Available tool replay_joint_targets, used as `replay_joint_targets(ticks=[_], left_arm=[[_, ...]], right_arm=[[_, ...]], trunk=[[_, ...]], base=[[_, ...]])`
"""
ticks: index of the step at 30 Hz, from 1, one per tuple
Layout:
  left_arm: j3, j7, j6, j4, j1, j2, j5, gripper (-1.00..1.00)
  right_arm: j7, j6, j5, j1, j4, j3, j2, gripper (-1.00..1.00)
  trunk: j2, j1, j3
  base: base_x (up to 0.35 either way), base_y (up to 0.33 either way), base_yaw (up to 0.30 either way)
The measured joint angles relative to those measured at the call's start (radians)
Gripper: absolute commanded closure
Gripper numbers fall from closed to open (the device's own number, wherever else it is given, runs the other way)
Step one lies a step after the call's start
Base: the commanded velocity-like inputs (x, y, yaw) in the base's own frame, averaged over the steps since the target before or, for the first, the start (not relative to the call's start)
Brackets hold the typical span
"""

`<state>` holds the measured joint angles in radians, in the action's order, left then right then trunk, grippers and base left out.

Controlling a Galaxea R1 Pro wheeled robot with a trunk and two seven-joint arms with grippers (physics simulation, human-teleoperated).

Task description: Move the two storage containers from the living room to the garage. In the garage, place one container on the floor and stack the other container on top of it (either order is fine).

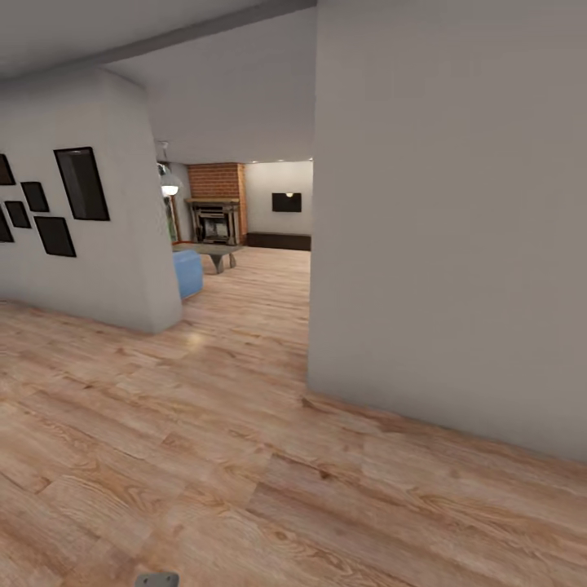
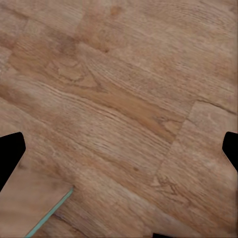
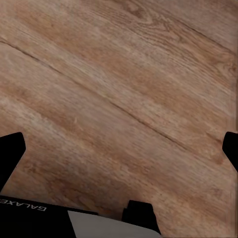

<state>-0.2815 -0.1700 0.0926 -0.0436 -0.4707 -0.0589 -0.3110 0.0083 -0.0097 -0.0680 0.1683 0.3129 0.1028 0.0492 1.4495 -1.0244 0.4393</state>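
Observation:
The two storage containers and the garage are out of view. Past an opening between two walls lies the living room (image 1: 244, 244), with light wood planks and a blue sofa (image 1: 187, 273). In the left wrist view my left gripper (image 2: 119, 153) hangs open over bare wood planks, its black fingertips (image 2: 10, 153) far apart with nothing between them. My right gripper (image 3: 119, 153) is likewise open above the wood floor, holding nothing.
A broad grey wall (image 1: 448, 244) stands close on the right. A wall with black picture frames (image 1: 81, 183) is on the left. Beyond the passage are a brick fireplace (image 1: 216, 212) and a low coffee table (image 1: 218, 254). Wood flooring (image 1: 244, 456) stretches ahead.

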Motion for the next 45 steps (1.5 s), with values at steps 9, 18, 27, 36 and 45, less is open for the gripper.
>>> replay_joint_targets(ticks=[9, 18, 27, 36, 45], left_arm=[[0.000, 0.000, 0.000, 0.000, 0.000, 0.000, 0.000, -1.00], [0.000, 0.000, 0.000, 0.000, 0.000, 0.000, 0.000, -1.00], [0.000, 0.000, 0.001, 0.000, 0.000, -0.001, 0.000, -1.00], [0.000, 0.000, 0.001, 0.000, 0.000, -0.002, 0.000, -1.00], [0.000, 0.000, 0.001, 0.000, 0.000, -0.002, 0.000, -1.00]], right_arm=[[0.000, 0.000, 0.000, 0.000, 0.000, 0.000, 0.000, -1.00], [0.000, 0.000, 0.000, 0.000, 0.000, 0.000, 0.001, -1.00], [0.000, 0.000, 0.001, 0.000, 0.000, 0.000, 0.002, -1.00], [0.000, 0.000, 0.001, 0.000, 0.000, 0.000, 0.002, -1.00], [0.000, 0.000, 0.001, 0.000, 0.000, 0.000, 0.002, -1.00]], trunk=[[0.000, 0.000, 0.000], [0.000, 0.000, 0.000], [0.000, 0.000, 0.000], [0.000, 0.000, 0.000], [0.000, -0.001, 0.000]], base=[[0.341, -0.124, 0.269], [0.341, -0.139, 0.287], [0.340, -0.129, 0.287], [0.299, -0.016, 0.288], [0.018, 0.000, 0.289]])
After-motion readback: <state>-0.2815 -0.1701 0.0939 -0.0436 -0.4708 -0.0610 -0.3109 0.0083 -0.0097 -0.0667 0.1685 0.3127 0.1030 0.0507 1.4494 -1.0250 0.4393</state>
